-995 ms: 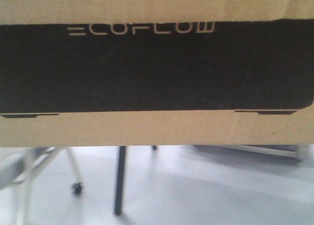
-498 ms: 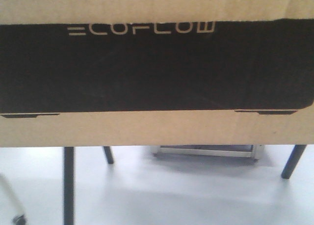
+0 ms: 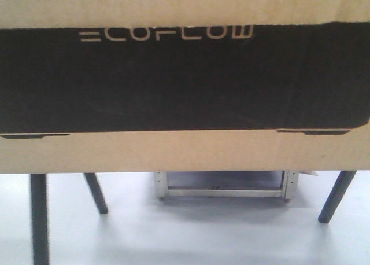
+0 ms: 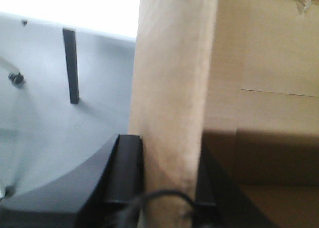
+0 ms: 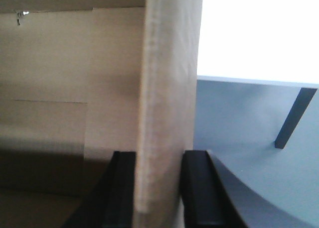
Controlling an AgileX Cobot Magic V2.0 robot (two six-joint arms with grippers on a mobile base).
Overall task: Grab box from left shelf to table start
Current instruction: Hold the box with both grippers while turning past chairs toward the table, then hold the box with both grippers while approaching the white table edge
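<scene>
Left tool [image 4: 167, 195] clenched on the left wall panel of the large brown corrugated cardboard box [image 3: 185, 152] with black printed panel and pale "ECOFLOW" lettering, one black finger [image 4: 127, 173] outside the wall and one inside. Box held clear of the pale grey floor [image 3: 191, 230], filling the front view, with dark slanted legs [image 3: 95, 192] and a silver metal frame [image 3: 225, 187] visible beneath; right tool [image 5: 159, 188] likewise clenched on the right wall panel. Judged as lifted and in transit: removal from shelf apparently done, placement on table remaining, shelf not identifiable, white table surface visible beyond the box.
</scene>
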